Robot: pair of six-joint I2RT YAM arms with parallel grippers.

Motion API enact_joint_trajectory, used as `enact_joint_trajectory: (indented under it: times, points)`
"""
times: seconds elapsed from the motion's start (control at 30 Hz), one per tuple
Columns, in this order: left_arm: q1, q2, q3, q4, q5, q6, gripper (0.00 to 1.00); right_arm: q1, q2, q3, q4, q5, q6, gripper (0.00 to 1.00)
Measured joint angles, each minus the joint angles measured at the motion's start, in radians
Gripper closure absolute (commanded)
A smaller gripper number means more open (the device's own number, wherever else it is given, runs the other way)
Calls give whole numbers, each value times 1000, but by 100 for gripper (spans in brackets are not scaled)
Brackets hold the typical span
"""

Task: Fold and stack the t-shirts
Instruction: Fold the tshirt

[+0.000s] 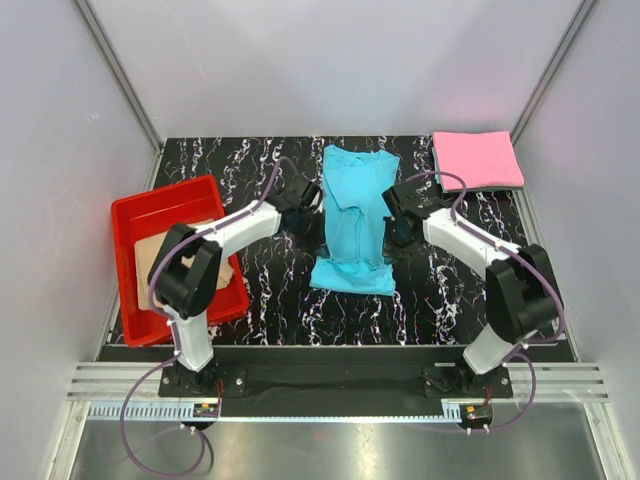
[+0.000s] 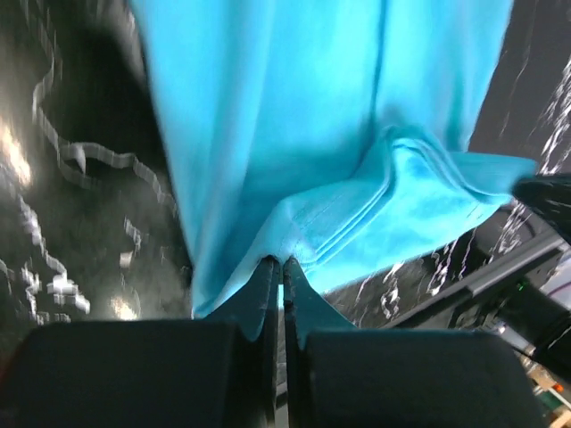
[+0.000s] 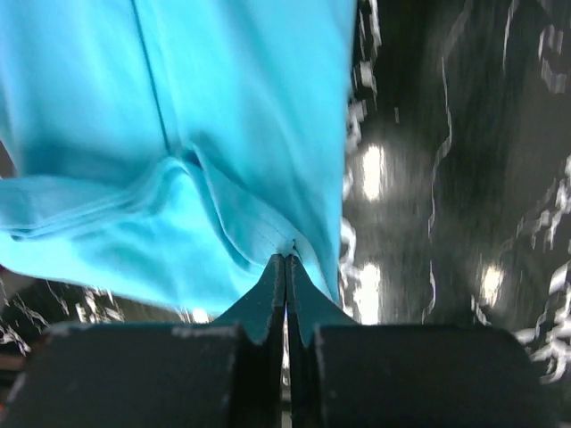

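Turquoise shirt (image 1: 355,220) lies lengthwise on the dark marbled surface (image 1: 270,290), directly between the two pairs of jaws.

Left jaws: closed tight, one side edge of the shirt pinched at the very tips. A doubled hem sits just beyond the tips.

Right jaws: closed tight as well, pinching the opposite side edge. Both bites look shallow and take only the rim of the cloth.

Pink shirt (image 1: 477,160) sits folded well beyond the right jaws, at the far corner. Tan shirt (image 1: 148,252) lies in the red tray (image 1: 170,205), outboard of the left jaws and partly hidden by the left arm (image 1: 235,230).

We judge the step in hand to be a fold of the turquoise shirt. Its end nearest the arm bases looks bunched.

Risks from here:
- With so little cloth in each bite, a pull that tightens the fabric between the jaws could slip one edge free, and the fold would collapse on that side.
- If the two pairs of jaws travel unevenly, the fold line skews and the bunched end wrinkles further.
- We cannot tell how many layers each bite holds. Missing a layer would leave it behind on the surface.
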Motion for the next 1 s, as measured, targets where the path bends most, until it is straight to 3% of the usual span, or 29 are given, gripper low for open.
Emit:
enact_joint_trajectory:
  times: [0.17, 0.47, 1.0]
  points:
    - [37, 114, 189, -43, -1, 32, 100, -43, 128, 133, 30, 2, -67, 100]
    - [150, 219, 372, -74, 0, 39, 100, -111, 209, 310, 31, 2, -145, 100]
    - [221, 393, 544, 5, 148, 28, 100, -212, 380, 475, 45, -53, -225, 100]
